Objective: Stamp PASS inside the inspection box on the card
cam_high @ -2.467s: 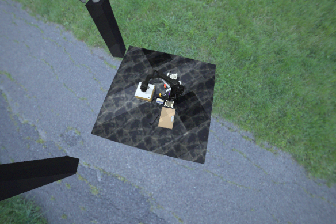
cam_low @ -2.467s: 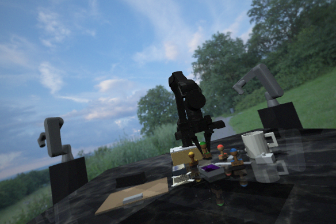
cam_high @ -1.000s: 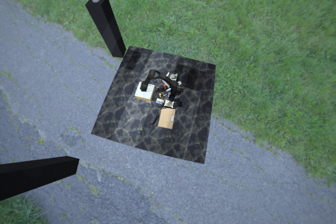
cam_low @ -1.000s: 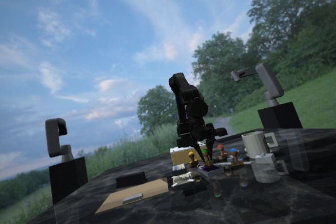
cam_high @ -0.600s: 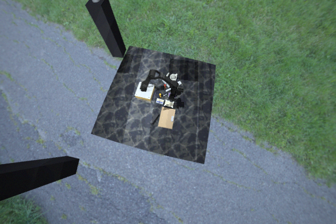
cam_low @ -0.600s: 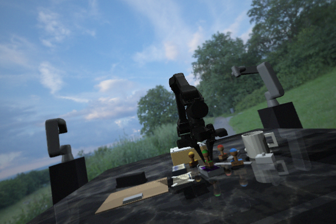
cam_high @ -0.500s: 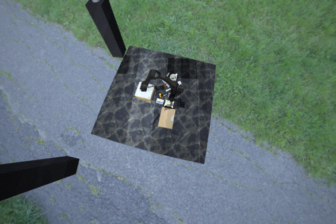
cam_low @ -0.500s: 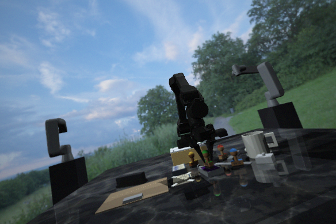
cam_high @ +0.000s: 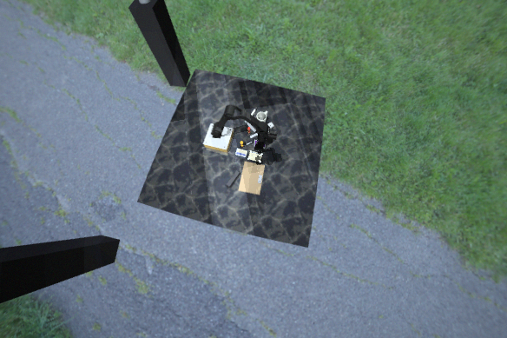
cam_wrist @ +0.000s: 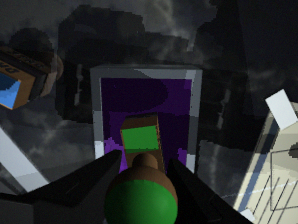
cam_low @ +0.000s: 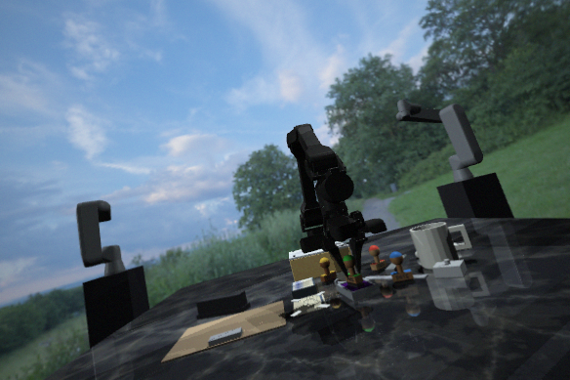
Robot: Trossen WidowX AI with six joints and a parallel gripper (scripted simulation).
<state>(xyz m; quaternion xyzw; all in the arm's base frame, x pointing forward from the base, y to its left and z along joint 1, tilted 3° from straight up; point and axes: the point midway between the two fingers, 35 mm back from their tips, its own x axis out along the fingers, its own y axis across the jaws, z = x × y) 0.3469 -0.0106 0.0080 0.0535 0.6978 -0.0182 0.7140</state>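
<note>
My gripper (cam_low: 351, 272) (cam_wrist: 144, 162) is shut on the green-knobbed stamp (cam_low: 347, 260) (cam_wrist: 141, 202), its fingers on either side of the handle. The stamp is upright, its wooden base within the rim of the purple ink pad (cam_low: 358, 295) (cam_wrist: 196, 100). The base looks down at the ink; its underside is hidden, so exact contact cannot be told. The pale card (cam_high: 255, 155) (cam_low: 308, 302) (cam_wrist: 257, 187) lies beside the pad, at the right in the wrist view, with white pieces at its corners. Part of an outlined box shows on it; nearby lines look like shadow or print.
A blue-topped stamp (cam_low: 396, 259) (cam_wrist: 10, 92), a red-knobbed stamp (cam_low: 374, 250) and a yellow-knobbed stamp (cam_low: 325, 263) stand around the pad. A mug (cam_low: 431, 244) and small white block (cam_low: 450, 270) are beyond. A tan board (cam_high: 251, 183) (cam_low: 264, 318) and black bar (cam_low: 222, 305) lie past the card.
</note>
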